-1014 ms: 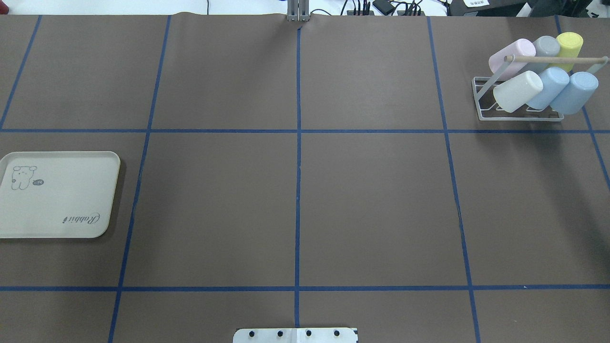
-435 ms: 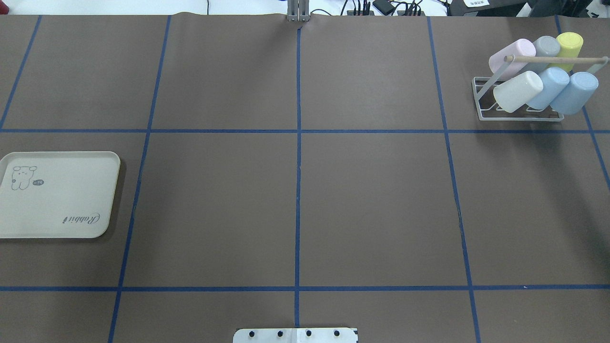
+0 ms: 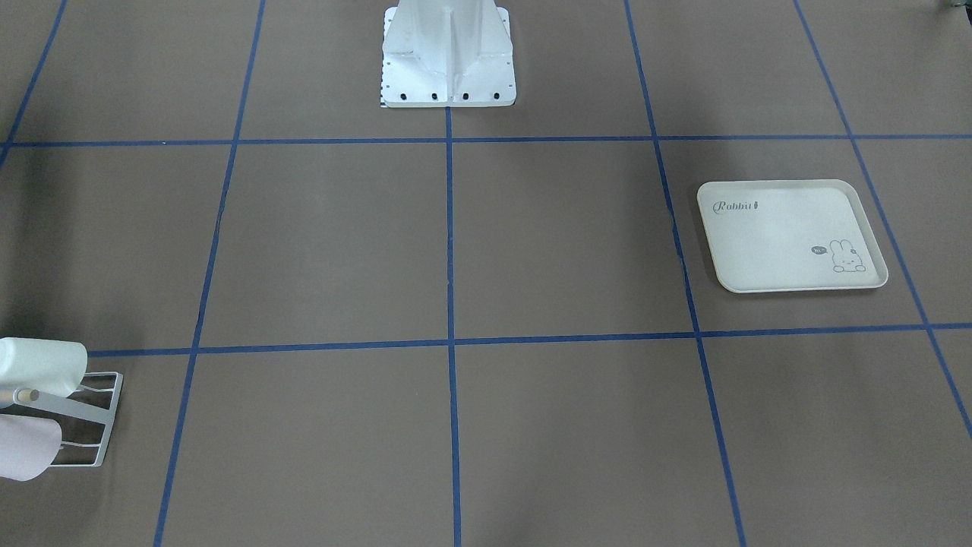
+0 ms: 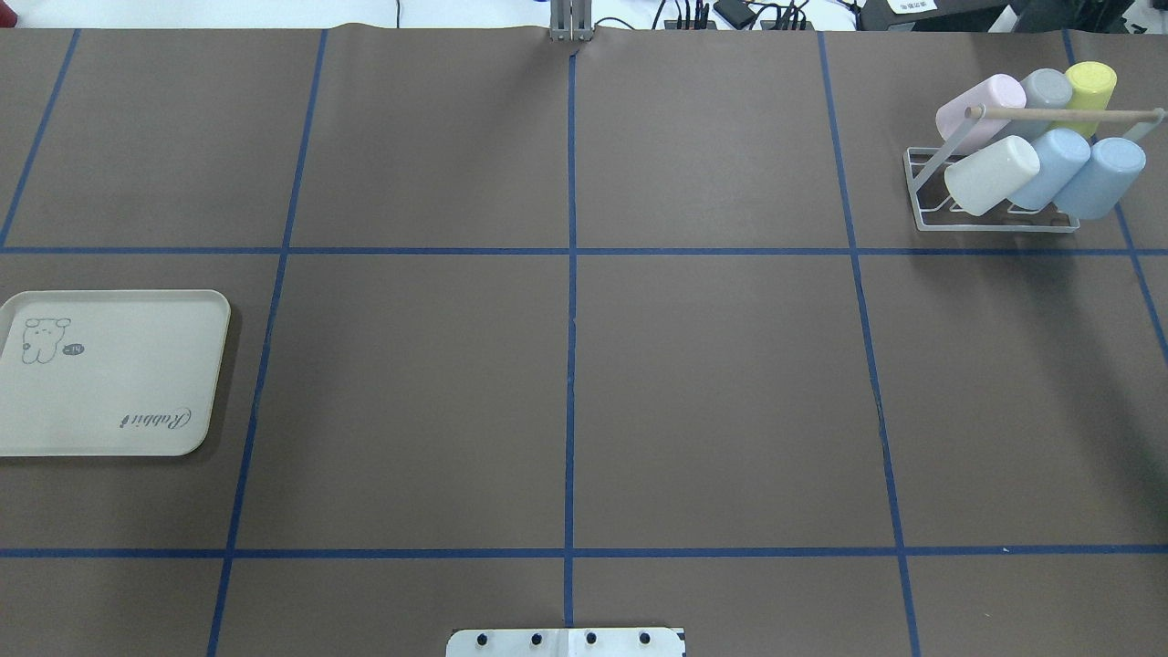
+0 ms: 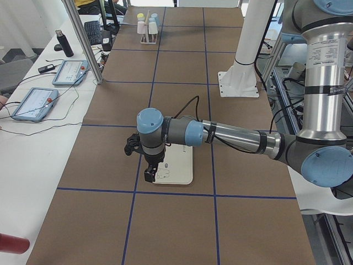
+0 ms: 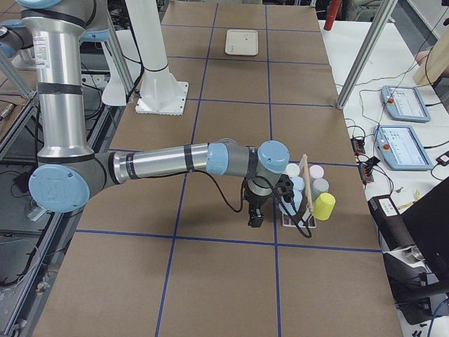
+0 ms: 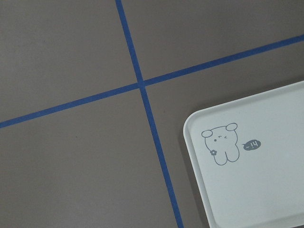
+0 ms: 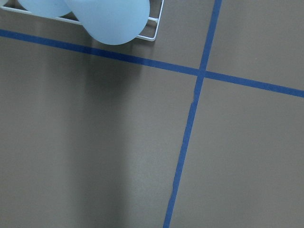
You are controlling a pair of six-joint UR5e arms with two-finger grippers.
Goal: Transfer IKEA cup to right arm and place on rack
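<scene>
We see the rack (image 4: pixel 995 227) at the far right of the table (image 4: pixel 712 383), its white wire base flat on the brown paper and its wooden dowel (image 4: pixel 1068 114) running across the top. Six cups lean on its prongs in two rows: a pink cup (image 4: pixel 981 105), a grey cup (image 4: pixel 1046 89) and a yellow cup (image 4: pixel 1091 84) behind, and a cream cup (image 4: pixel 992 175), a blue cup (image 4: pixel 1049 166) and a second blue cup (image 4: pixel 1100 177) in front. We can read no brand mark on any of them, so we cannot tell which is the IKEA one. On the robot's left side lies the cream tray (image 4: pixel 128 365), which carries the word "Rabbit" in grey script, a small rabbit drawing and a dark speech bubble whose marks are too small for us to read surely. The left gripper (image 5: pixel 149 172) hangs over the tray's corner and the right gripper (image 6: pixel 254 215) just beside the rack. Each shows only in a side view, so we cannot tell how far either pincer is parted, but neither has hold of anything. Blue tape lines (image 4: pixel 570 365) divide the table into squares.
</scene>
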